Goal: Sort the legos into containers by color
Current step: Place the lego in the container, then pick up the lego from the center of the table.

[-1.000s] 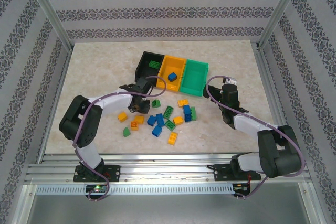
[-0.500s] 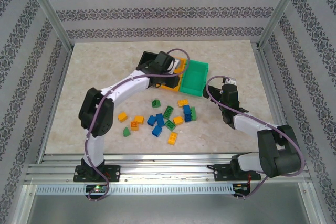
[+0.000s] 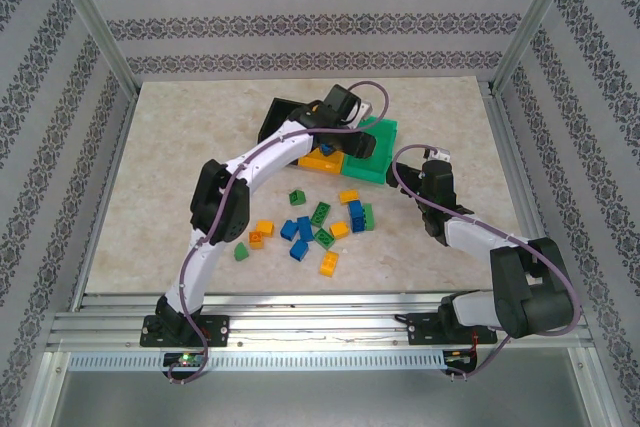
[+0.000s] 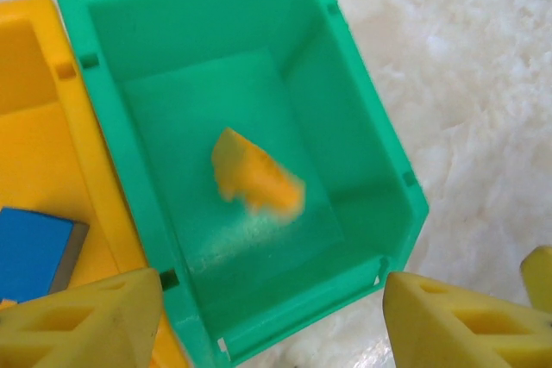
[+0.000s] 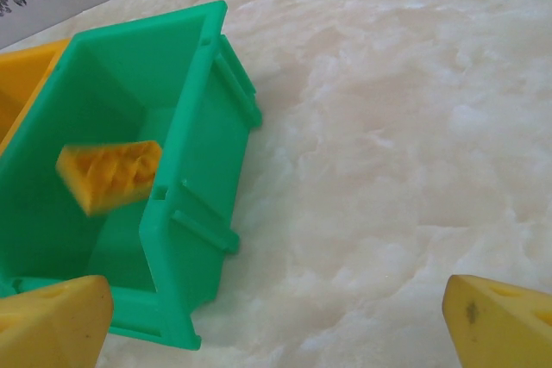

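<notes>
Marbled tabletop: the left gripper is held spread apart over the green bin, so a blurred yellow-orange brick is apparently mid-drop inside; the right gripper is likewise spread, empty.

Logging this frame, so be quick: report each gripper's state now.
Left gripper: open, holding nothing; a blurred yellow brick shows within the green bin beneath it.
Right gripper: open, holding nothing.

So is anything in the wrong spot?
No. A yellow-orange brick, blurred, is inside the green bin, and a blue brick lies in the yellow-orange bin beside it. Neither brick matches its bin's colour, but each brick colour has its own bin.
</notes>
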